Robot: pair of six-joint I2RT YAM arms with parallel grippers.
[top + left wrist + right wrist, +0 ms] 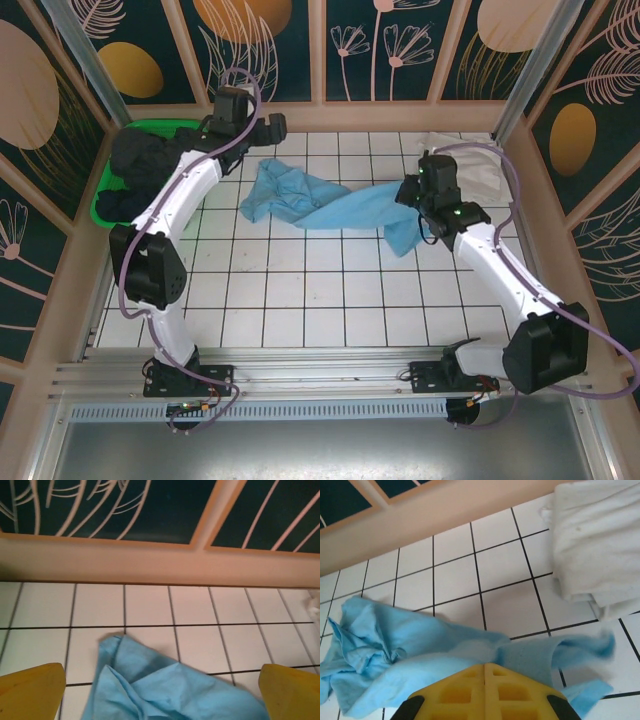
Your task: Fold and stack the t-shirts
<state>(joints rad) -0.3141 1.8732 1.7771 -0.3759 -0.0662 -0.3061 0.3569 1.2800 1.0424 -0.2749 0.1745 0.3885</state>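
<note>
At mid-back of the table (300, 290), the blue shirt (320, 205) lies twisted and bunched between my two grippers. My right gripper (420, 212) is closed on its right end; in the right wrist view the fingers (465, 690) meet with blue cloth bunched around their tips. My left gripper (264, 135) is wide open well above the shirt's left end, holding nothing.

White shirt (470, 165) sits at the back right corner and looks already folded. Dark shirts (140, 170) are heaped in the basket (105, 205) at back left.

Step in hand, I judge, is spreading the blue shirt flat before folding. Early in the task: one shirt done at most. Next, the left gripper should drop and pinch the near corner of the left end, then both pull apart to take out the twist. Risk: grabbing several layers and keeping the bunch.
</note>
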